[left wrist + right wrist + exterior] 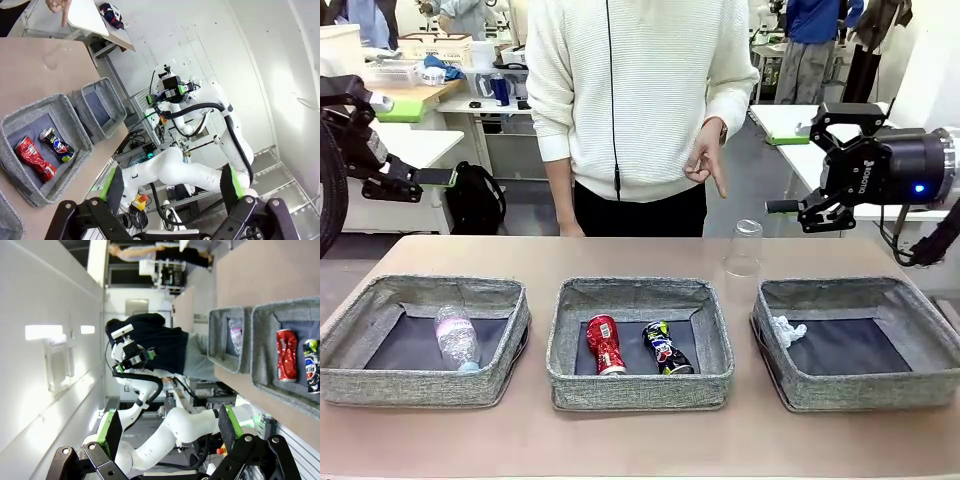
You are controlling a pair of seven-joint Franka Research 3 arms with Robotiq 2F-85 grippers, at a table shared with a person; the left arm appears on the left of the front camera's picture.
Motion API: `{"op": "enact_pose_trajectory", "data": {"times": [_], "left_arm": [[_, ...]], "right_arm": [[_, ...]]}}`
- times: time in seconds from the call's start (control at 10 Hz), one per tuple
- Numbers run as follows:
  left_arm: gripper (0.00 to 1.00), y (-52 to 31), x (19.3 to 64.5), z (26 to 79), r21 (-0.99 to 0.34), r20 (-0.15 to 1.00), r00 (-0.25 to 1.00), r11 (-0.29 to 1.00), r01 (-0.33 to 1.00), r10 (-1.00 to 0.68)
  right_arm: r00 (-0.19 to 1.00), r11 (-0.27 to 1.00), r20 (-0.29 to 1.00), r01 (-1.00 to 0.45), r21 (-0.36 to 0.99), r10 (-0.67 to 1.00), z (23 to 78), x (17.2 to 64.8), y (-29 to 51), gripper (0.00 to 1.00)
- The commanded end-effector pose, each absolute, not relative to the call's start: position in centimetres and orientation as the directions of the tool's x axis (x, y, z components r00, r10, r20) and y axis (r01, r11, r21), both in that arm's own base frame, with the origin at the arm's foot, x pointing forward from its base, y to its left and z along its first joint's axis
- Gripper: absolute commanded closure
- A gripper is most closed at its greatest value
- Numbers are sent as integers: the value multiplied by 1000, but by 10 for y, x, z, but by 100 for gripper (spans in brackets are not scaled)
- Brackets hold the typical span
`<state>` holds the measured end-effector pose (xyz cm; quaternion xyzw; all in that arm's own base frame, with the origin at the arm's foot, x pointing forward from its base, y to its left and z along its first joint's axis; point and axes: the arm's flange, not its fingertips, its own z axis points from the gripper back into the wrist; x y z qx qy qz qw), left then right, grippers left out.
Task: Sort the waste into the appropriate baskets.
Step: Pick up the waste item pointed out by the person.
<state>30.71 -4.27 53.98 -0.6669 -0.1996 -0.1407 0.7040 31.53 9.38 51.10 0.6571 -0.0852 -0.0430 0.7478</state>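
Note:
Three grey woven baskets stand in a row. The left basket (420,386) holds a clear plastic bottle (457,338). In the middle basket (640,391) lie a red crushed can (605,344) and a dark multicoloured can (666,348). A crumpled white paper ball (787,331) sits in the right basket (860,393). A clear plastic cup (744,248) stands upside down on the table behind them. My left gripper (415,140) (171,187) hangs open and empty, high at the left. My right gripper (800,165) (168,432) is open and empty, high at the right, above the cup's level.
A person stands at the far side, one hand (708,160) pointing down towards the cup. The left wrist view shows the two cans (45,152) and the right basket (97,107). In the right wrist view are the bottle (235,332) and red can (286,362).

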Motion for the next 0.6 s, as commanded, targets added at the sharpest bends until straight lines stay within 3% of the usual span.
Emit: {"op": "enact_pose_trajectory", "data": {"times": [0.0,0.5], "left_arm": [[0,-45,307,538,-874,486,871,53,483,75],[0,-45,307,538,-874,486,871,53,483,75]], "right_arm": [[983,130,62,-39,991,-173,514,316,95,0],[983,130,62,-39,991,-173,514,316,95,0]]}}
